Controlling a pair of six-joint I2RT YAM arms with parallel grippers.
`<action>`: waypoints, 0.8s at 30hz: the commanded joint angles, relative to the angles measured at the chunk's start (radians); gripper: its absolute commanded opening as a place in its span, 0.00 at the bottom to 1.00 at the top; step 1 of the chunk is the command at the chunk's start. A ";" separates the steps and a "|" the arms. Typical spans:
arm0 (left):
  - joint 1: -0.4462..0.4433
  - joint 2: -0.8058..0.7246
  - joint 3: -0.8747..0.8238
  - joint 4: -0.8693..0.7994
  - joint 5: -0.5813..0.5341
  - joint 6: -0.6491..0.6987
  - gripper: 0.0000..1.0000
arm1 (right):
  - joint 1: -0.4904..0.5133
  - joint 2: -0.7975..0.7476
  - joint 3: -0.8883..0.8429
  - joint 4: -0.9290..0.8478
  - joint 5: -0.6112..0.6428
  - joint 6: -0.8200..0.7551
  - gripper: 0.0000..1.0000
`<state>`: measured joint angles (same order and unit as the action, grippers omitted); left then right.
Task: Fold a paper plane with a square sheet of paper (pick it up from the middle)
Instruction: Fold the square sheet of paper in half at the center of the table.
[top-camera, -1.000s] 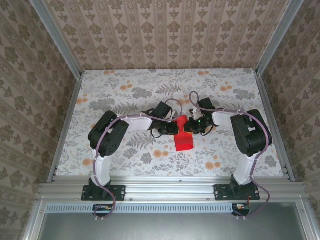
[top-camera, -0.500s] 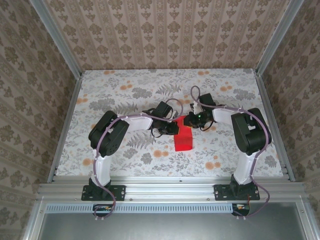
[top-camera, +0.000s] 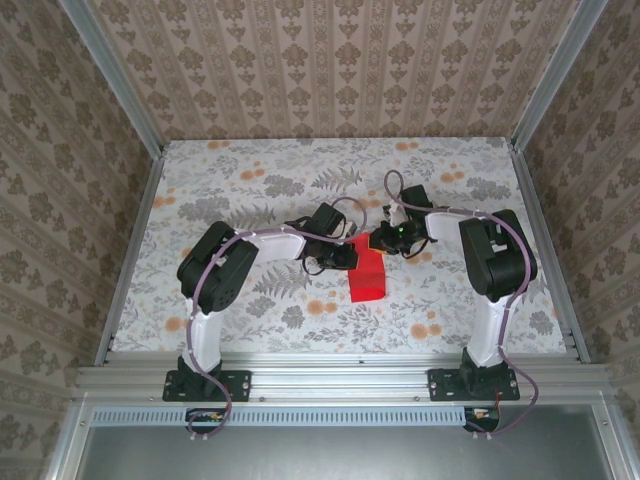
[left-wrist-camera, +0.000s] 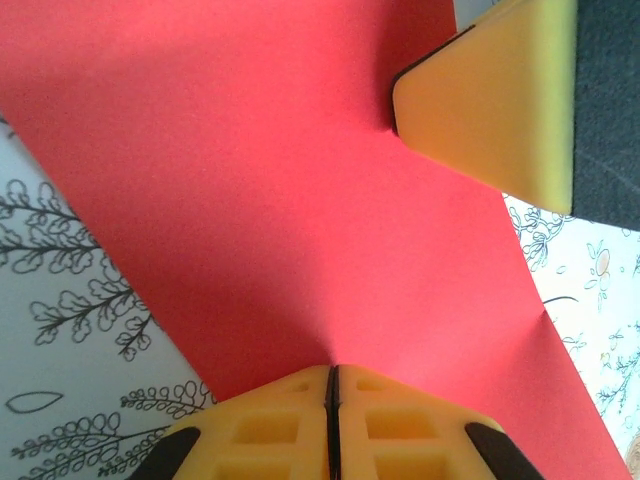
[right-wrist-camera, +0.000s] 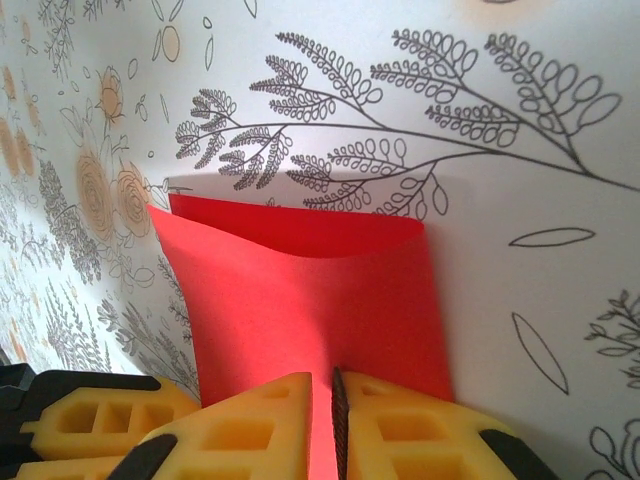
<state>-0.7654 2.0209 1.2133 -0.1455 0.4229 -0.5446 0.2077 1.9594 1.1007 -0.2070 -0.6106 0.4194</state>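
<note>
Bright, even light (soft shadows).

I'm watching a white cloth printed with grey ferns and orange flowers lying across the frame's middle, beige patterned wallpaper standing along the top and sides, and silver aluminium rails running along the bottom.

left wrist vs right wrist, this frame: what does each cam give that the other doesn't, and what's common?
Left wrist: the red paper runs as a flat diagonal band, with a yellow finger of the other arm against it at top right.
Right wrist: the paper's far end shows two layers, the nearer one with a bowed edge. There are orange flower prints at left.
Both: each view's own pincer is shut on the red paper (left pincer, right pincer), with the floral tablecloth underneath.
</note>
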 joint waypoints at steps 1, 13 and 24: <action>-0.002 0.091 -0.067 -0.180 -0.134 0.039 0.10 | -0.040 0.036 0.017 0.039 0.085 -0.010 0.18; 0.000 0.102 -0.061 -0.183 -0.130 0.041 0.09 | -0.011 -0.017 0.021 0.129 -0.013 0.050 0.18; 0.001 0.092 -0.073 -0.189 -0.133 0.049 0.09 | -0.020 0.083 0.062 0.115 0.040 0.036 0.18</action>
<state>-0.7662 2.0209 1.2121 -0.1448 0.4217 -0.5289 0.1970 2.0090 1.1404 -0.0872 -0.6094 0.4610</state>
